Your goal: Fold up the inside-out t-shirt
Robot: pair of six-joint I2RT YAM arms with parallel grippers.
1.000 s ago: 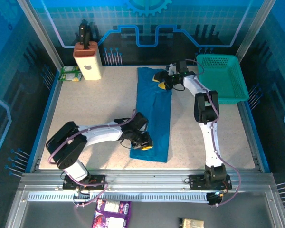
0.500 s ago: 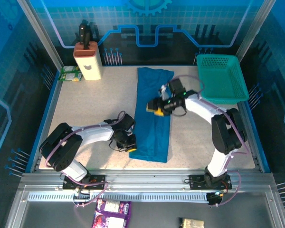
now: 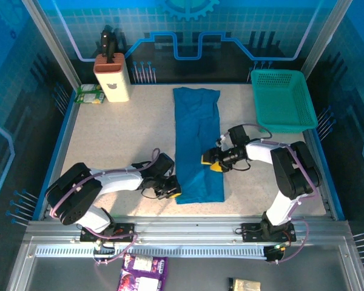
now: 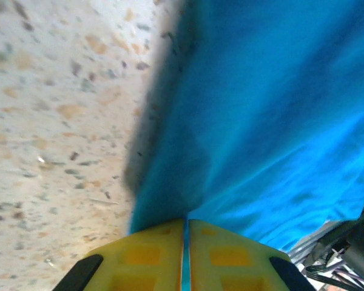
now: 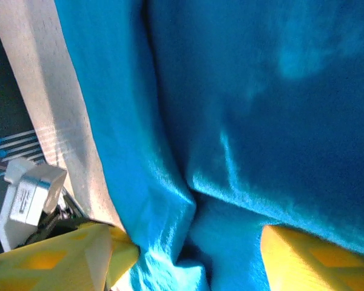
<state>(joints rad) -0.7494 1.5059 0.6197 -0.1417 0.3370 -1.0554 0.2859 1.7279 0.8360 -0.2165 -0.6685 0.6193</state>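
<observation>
The inside-out t-shirt (image 3: 197,139) lies as a long blue strip down the middle of the table, its near end a little wider. My left gripper (image 3: 173,193) sits low at the strip's near-left corner. In the left wrist view its yellow fingers (image 4: 151,254) are shut on the cloth edge (image 4: 261,121), with a thin blue line pinched between them. My right gripper (image 3: 212,162) is at the strip's right edge, over the lower half. Its jaws (image 5: 191,242) stand wide apart, with wrinkled blue cloth (image 5: 242,91) lying between them.
A teal mesh basket (image 3: 283,100) stands at the back right. At the back left are a beige knife block (image 3: 112,77) and a green packet (image 3: 90,94). Bare speckled tabletop (image 3: 121,133) lies on both sides of the shirt.
My right gripper has travelled from the shirt's far end down its right edge to the lower half. The left gripper shifted to the near-left corner, and the near end of the strip has spread rightwards.
</observation>
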